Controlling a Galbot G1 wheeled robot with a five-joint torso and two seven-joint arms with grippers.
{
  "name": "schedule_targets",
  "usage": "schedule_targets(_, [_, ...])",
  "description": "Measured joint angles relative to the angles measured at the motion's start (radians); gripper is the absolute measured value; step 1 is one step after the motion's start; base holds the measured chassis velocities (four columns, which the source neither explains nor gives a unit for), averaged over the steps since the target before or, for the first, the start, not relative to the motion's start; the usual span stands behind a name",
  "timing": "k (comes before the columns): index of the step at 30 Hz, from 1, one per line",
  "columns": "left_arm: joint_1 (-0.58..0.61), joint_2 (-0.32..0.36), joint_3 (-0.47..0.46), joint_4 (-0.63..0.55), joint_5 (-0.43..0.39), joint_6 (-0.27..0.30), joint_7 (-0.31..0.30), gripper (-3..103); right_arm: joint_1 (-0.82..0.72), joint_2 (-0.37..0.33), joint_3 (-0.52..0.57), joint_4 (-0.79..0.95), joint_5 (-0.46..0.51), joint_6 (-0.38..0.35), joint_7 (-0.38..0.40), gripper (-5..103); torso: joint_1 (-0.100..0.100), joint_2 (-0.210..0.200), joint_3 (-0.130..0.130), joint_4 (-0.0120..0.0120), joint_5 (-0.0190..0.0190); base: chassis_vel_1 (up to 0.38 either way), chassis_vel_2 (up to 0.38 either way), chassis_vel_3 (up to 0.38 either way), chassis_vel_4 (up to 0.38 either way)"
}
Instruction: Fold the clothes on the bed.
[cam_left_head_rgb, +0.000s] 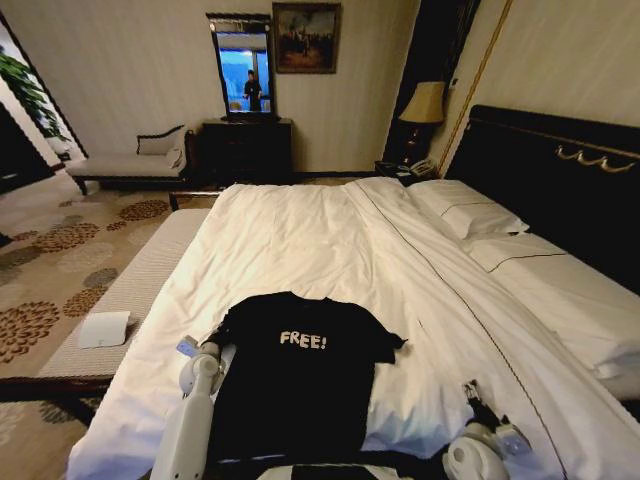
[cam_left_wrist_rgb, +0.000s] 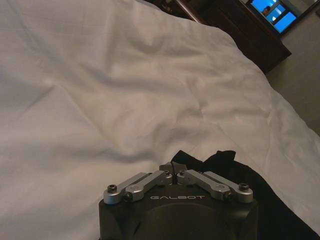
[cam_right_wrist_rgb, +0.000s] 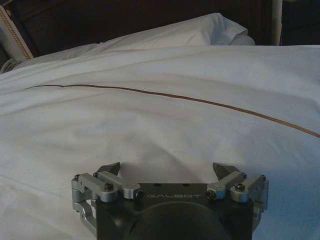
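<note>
Left pincer (cam_left_head_rgb: 205, 345) (shut) at T-shirt (cam_left_head_rgb: 300, 385) sleeve.

The T-shirt (cam_left_head_rgb: 295, 385) hem runs off the head view's lower edge (left arm (cam_left_head_rgb: 190, 430) covers one side)

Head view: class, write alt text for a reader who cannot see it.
A black "FREE!" T-shirt lies flat on a bed's white duvet. The left gripper sits at the shirt's left sleeve; the right gripper rests apart on the duvet.
</note>
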Motion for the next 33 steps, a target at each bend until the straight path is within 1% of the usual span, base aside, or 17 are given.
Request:
schedule_targets(4, [0.009,0.005,-0.009,-0.019,-0.008,0.000,0.000,0,0.002,-0.002,0.000,-0.005,0.001,0.001,0.000,100,0.000,0.000,0.000,0.0000,-0.0001,0.000,0.000,0.000,0.000])
schedule_targets(8, [0.031,0.025,-0.031,-0.058,-0.027,0.002,-0.001,0,0.008,-0.004,-0.003,-0.009,0.002,0.001,0.001,100,0.000,0.000,0.000,0.0000,0.0000,0.000,0.000,0.000,0.000])
schedule_targets(17, [0.041,0.039,-0.058,-0.070,-0.034,0.003,-0.004,0,0.017,-0.006,-0.014,-0.013,0.001,0.003,-0.001,100,0.000,0.000,0.000,0.0000,0.0000,0.000,0.000,0.000,0.000])
schedule_targets(22, [0.046,0.039,-0.077,-0.066,-0.030,-0.001,-0.028,0,0.023,-0.014,-0.019,0.002,0.016,0.020,-0.010,100,0.000,0.000,0.000,0.0000,-0.0001,0.000,0.000,0.000,0.000])
schedule_targets(23, [0.049,0.038,-0.082,-0.069,-0.029,-0.001,-0.033,-3,0.023,-0.016,-0.019,0.008,0.025,0.023,-0.011,100,0.000,0.000,0.000,0.0000,-0.0002,0.000,0.000,0.000,0.000])
schedule_targets(25, [0.052,0.038,-0.087,-0.074,-0.029,-0.001,-0.041,-3,0.023,-0.018,-0.020,0.013,0.034,0.026,-0.011,100,0.000,0.000,0.000,0.0000,-0.0002,0.000,0.000,0.000,0.000])
schedule_targets(29, [0.075,0.032,-0.125,-0.118,-0.034,-0.002,-0.094,18,0.022,-0.026,-0.025,0.031,0.038,0.034,-0.016,100,0.000,0.000,0.000,-0.0001,-0.0002,0.000,0.000,0.000,0.000])
schedule_targets(30, [0.091,0.033,-0.137,-0.143,-0.035,-0.001,-0.104,18,0.020,-0.028,-0.026,0.035,0.036,0.035,-0.019,100,0.000,0.000,0.000,-0.0003,-0.0001,0.000,0.000,0.000,0.000])
schedule_targets(31, [0.091,0.033,-0.137,-0.143,-0.035,-0.001,-0.104,18,0.020,-0.028,-0.026,0.035,0.036,0.035,-0.019,100,0.000,0.000,0.000,-0.0003,-0.0001,0.000,0.000,0.000,0.000])
schedule_targets(33, [0.152,0.039,-0.164,-0.225,-0.043,0.010,-0.128,29,0.018,-0.033,-0.028,0.042,0.044,0.036,-0.021,100,0.000,0.000,0.000,0.0000,0.0000,0.000,0.000,0.000,0.000])
